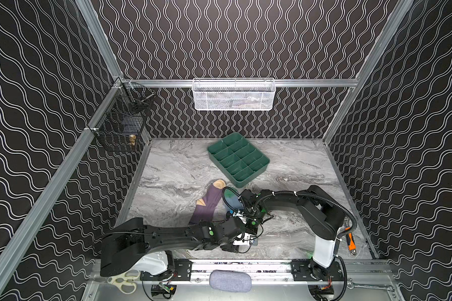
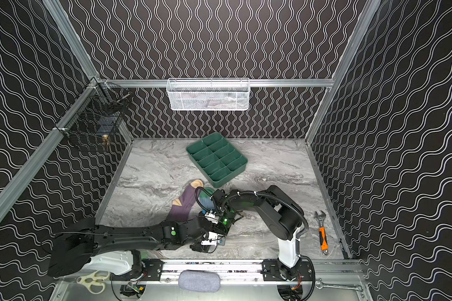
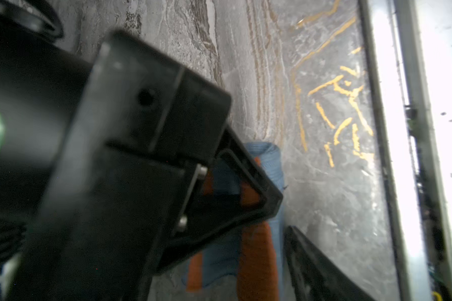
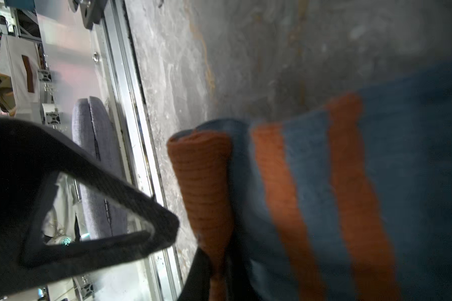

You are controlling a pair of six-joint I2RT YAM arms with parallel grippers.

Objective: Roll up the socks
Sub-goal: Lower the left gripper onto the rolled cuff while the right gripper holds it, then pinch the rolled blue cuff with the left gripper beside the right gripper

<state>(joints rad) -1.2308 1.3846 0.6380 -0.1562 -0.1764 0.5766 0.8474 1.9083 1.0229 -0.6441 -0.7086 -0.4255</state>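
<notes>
Two arms (image 1: 167,232) stretched low, right gripper (image 4: 191,245) pinching blue sock (image 4: 415,156)

Tray (image 1: 238,159) blocks the table's (image 1: 167,166) far centre. Arms (image 1: 292,206) and socks (image 1: 206,206) crowd near centre. Far corners are open.

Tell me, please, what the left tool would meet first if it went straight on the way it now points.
Most likely the light blue sock: its orange-striped cuff lies directly ahead of the left tool. The right tool, pinching that cuff, sits so close that it might be struck first; depth is unclear.
</notes>
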